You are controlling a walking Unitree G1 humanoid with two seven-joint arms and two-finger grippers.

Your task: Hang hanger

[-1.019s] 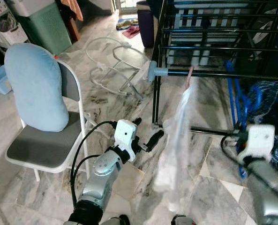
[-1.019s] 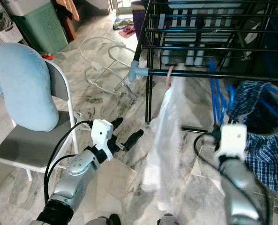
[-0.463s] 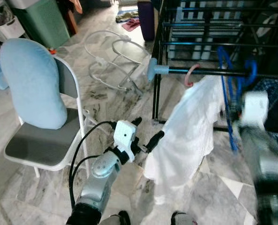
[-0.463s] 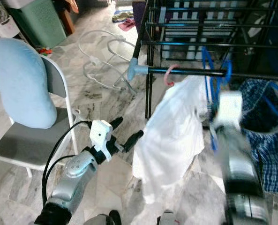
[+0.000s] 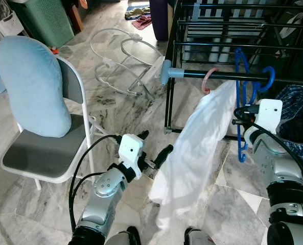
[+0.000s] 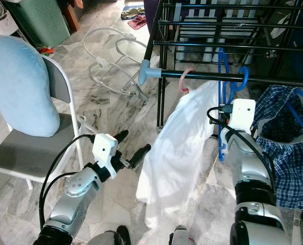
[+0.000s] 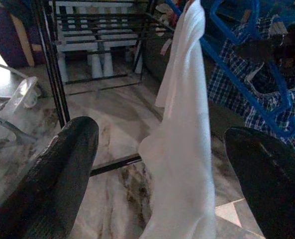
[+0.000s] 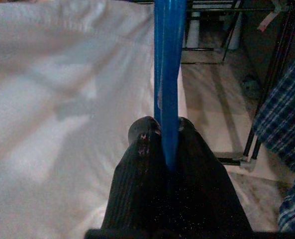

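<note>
A blue plastic hanger is held against the black rail of the drying rack, its hook in front of the rail, not yet over it. My right gripper is shut on the hanger's thin bar, just below the rail. To the left of it, a white garment hangs from a pink hook on the same rail and reaches down to the floor. My left gripper is open and low, left of the garment and holding nothing. Its two fingers frame the cloth.
A folding chair with a light blue cushion stands at my left. A white wire frame lies on the marble floor behind it. Checked blue cloth hangs at the right of the rack. A green bin stands far left.
My right arm has moved across and brought the blue hanger over to the rail. The white garment has swung and settled. The left arm has hardly moved.
</note>
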